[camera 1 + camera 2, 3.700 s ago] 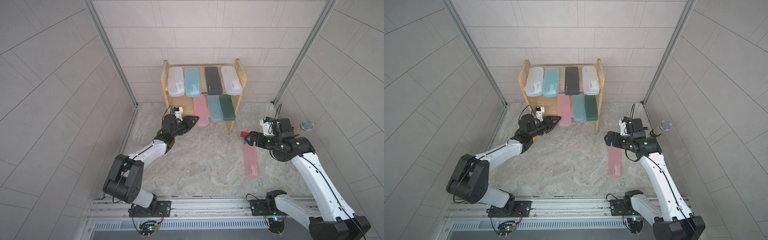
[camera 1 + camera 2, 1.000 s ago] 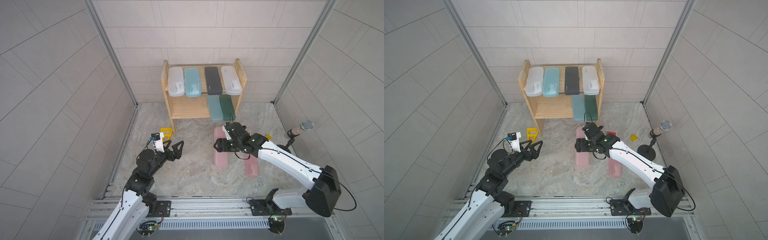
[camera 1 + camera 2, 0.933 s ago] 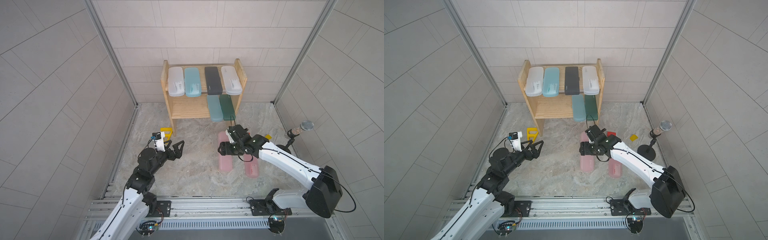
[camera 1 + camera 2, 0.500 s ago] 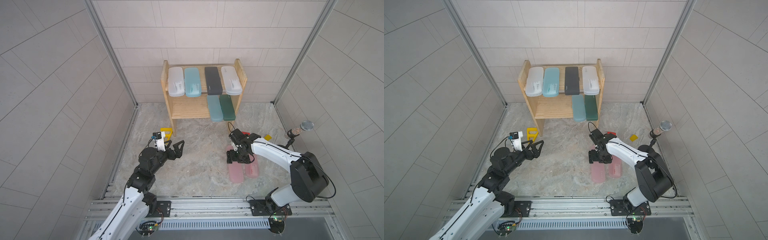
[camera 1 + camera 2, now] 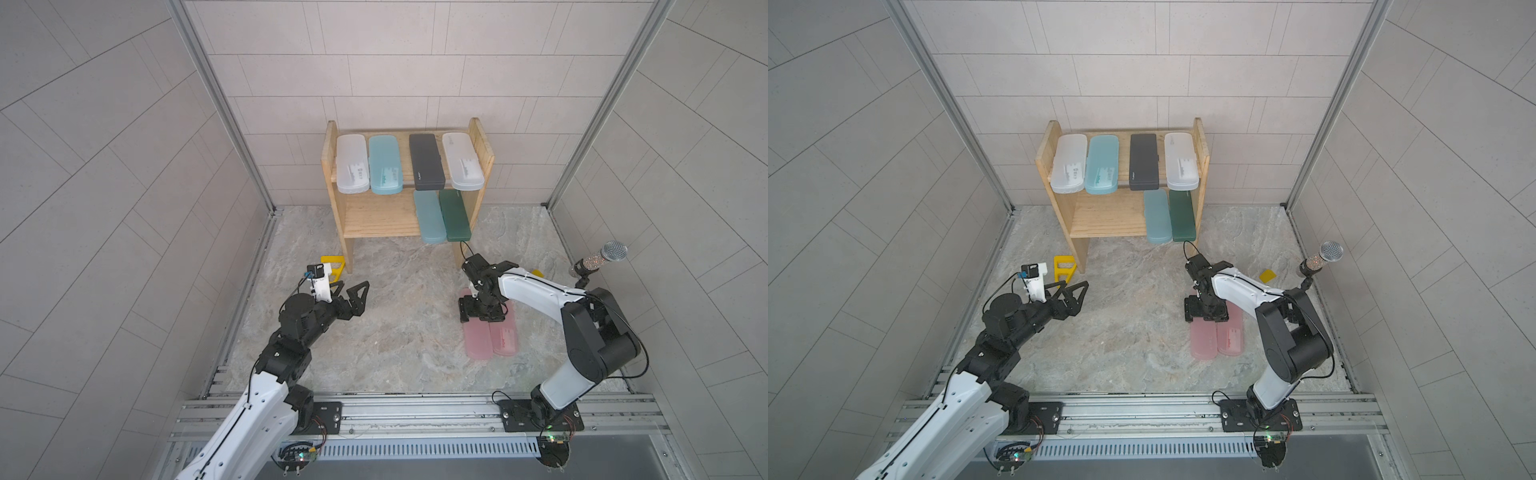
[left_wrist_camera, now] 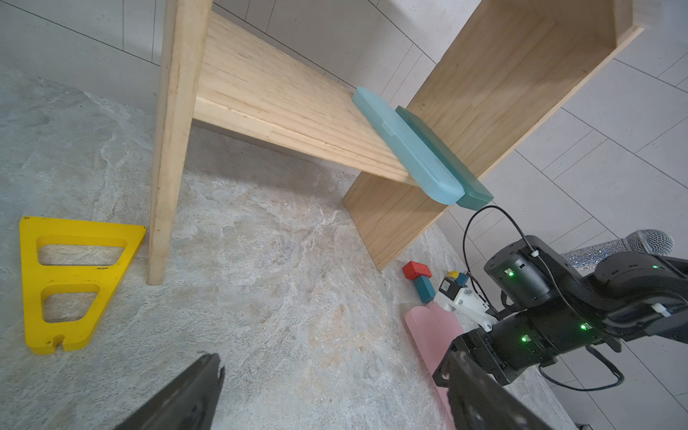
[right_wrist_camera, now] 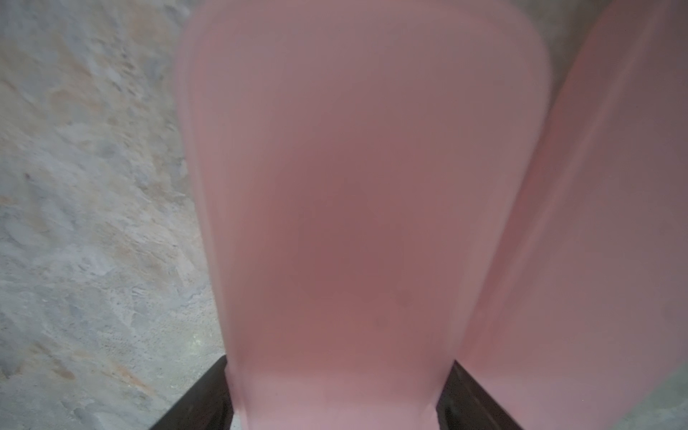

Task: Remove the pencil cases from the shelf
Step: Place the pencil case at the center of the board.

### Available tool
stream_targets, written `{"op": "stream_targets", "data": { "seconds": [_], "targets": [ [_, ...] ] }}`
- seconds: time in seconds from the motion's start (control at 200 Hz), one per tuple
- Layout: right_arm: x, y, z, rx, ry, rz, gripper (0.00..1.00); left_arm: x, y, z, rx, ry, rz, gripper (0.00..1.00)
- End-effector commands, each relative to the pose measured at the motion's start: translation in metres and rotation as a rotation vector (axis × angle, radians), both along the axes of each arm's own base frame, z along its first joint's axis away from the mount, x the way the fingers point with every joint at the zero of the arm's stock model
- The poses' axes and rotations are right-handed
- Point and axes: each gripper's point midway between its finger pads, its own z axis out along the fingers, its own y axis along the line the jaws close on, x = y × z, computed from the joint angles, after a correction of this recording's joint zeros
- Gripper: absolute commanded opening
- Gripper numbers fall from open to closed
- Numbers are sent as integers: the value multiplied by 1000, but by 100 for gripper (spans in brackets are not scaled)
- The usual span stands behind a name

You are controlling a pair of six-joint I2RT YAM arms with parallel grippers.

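Right gripper (image 5: 482,318) squeezes long flat pink plastic pencil case (image 5: 478,345) | we set it beside its pink twin (image 5: 505,338), a neat row, we think | left gripper (image 5: 353,287) open, empty

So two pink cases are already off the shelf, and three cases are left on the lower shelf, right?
Not three. The lower shelf holds two: a teal case and a green case, side by side at its right end. Both top views show this. The two pink cases are indeed off it.
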Motion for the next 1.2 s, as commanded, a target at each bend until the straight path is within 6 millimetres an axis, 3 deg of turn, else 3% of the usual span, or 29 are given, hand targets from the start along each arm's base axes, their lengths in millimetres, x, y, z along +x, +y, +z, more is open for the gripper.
{"op": "stream_targets", "data": {
  "seconds": [0.0, 0.62, 0.77, 0.996, 1.086, 1.196],
  "targets": [
    [7, -4, 0, -28, -20, 4, 68, 1, -1, 20, 6, -62, -11, 100],
    [2, -25, 0, -72, -26, -2, 78, 3, 1, 21, -6, -56, 5, 100],
    [4, -27, 4, -75, -38, 11, 85, 7, 1, 18, -9, -23, 15, 100],
    [20, -15, 32, -7, -141, 25, 100, 22, -6, 11, -9, 53, 16, 100],
    [27, -14, 48, 6, -190, 24, 100, 31, -12, 6, -19, 94, 3, 100],
    [34, -13, 74, 23, -277, 23, 100, 41, -23, 16, -85, 107, -25, 100]
  ]
}}
